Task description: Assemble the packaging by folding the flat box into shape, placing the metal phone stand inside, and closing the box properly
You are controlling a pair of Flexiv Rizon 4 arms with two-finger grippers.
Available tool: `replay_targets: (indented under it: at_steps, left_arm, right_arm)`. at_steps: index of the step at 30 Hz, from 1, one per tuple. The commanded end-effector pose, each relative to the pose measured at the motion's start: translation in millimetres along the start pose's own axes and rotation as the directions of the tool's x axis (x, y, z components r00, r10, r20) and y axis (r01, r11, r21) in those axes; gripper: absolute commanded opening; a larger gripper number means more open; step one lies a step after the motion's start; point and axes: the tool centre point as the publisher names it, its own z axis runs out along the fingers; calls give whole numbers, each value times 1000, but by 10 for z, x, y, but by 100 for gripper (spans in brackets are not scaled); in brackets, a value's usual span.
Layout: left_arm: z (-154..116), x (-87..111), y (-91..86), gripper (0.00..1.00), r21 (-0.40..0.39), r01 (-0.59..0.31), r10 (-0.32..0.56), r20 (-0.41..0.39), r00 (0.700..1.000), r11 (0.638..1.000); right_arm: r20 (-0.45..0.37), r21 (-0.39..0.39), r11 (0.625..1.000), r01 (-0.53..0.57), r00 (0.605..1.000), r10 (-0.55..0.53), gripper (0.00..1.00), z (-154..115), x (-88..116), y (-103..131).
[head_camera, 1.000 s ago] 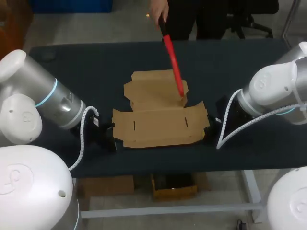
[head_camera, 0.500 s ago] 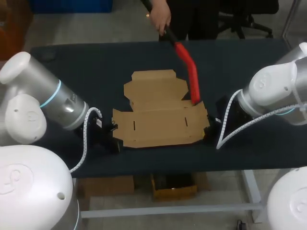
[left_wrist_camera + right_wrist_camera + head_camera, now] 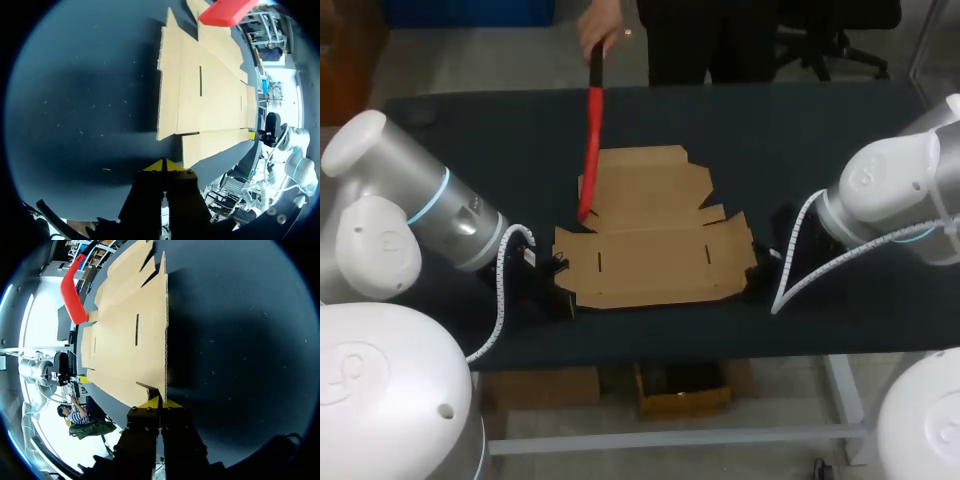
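The flat brown cardboard box [image 3: 650, 235] lies unfolded in the middle of the dark table. My left gripper [image 3: 560, 290] sits low at the box's left edge and my right gripper [image 3: 755, 280] at its right edge. In the left wrist view the left gripper [image 3: 163, 165] is shut and empty, just short of the cardboard [image 3: 200, 90]. The right gripper [image 3: 159, 402] is shut too, its tips at the near corner of the cardboard [image 3: 132, 335]. No phone stand is in view.
A person's hand [image 3: 600, 25] reaches over the far table edge with a red stick [image 3: 590, 150]. Its tip rests at the box's left side. The stick [image 3: 227, 11] also shows in the left wrist view, and in the right wrist view, the stick [image 3: 72, 295].
The person has swung the red stick from the box's right side over to its left side. My left arm has shifted slightly; the right arm has kept still.
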Motion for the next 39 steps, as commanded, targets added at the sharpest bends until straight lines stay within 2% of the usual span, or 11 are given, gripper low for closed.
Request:
replay_targets:
  at_steps: [1,15,39]
  left_arm:
    - [24,17,-6,0,-2,-10,10,-8,1000,1000]
    - [1,73,-1,0,-2,-36,36,-29,999,999]
    - [-36,133,-99,0,5,-56,56,-33,998,998]
  right_arm:
    - [-7,-1,1000,2,1000,-2,0,4,9,-2]
    - [-8,1,1000,13,1000,-13,0,27,101,31]
    - [0,0,1000,29,1000,-29,0,22,236,82]
